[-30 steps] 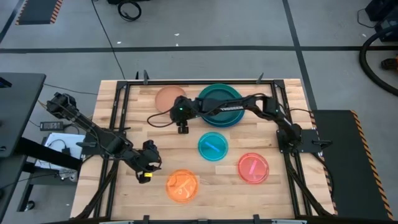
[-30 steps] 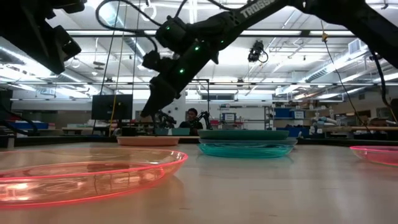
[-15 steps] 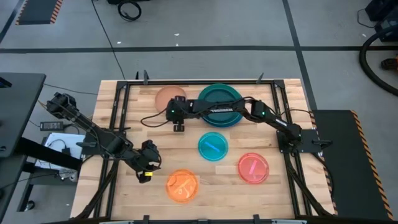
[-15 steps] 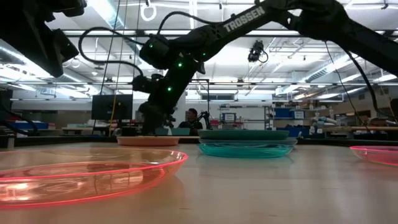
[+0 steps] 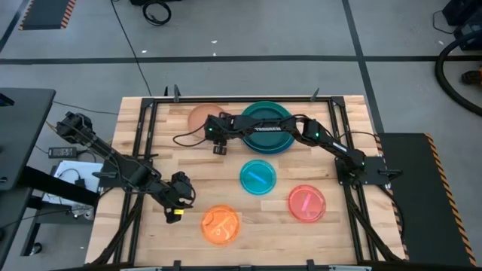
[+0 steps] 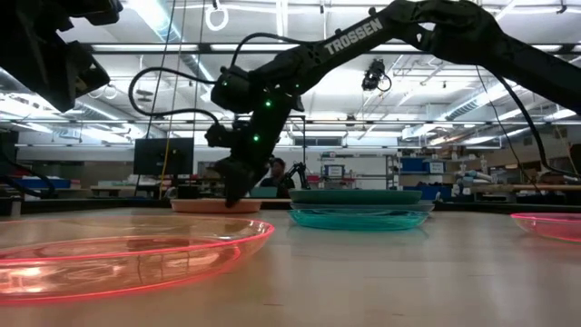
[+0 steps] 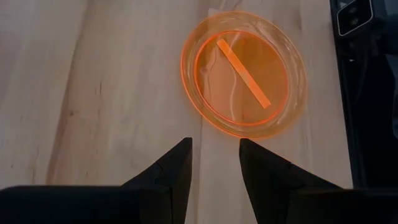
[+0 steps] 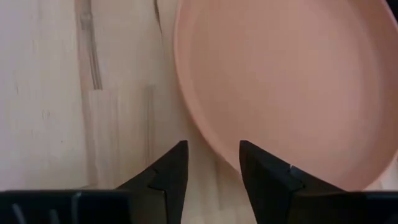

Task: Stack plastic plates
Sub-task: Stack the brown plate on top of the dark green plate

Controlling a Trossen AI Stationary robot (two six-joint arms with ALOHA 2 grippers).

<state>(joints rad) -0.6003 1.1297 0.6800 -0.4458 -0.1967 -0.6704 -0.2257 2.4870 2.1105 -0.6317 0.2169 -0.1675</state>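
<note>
The right arm has swung back across the wooden desk (image 5: 151,162) and dropped its right pincer (image 5: 219,147) low at the near rim of the round peach-tan plastic plate (image 5: 203,117), where a second ago it hung higher and farther out. Its two fingers stand apart with nothing between them, the plate's edge lying just ahead of the tips, apparently about to be gripped. The stack of large teal-green plates (image 5: 266,126) sits just beside, likely the destination. The small cyan plate (image 5: 257,178), pink-red plate (image 5: 306,202) and orange plate (image 5: 220,225) lie unstacked nearer the front. The left pincer (image 5: 176,210) waits, parted and empty, beside the orange one.
</note>
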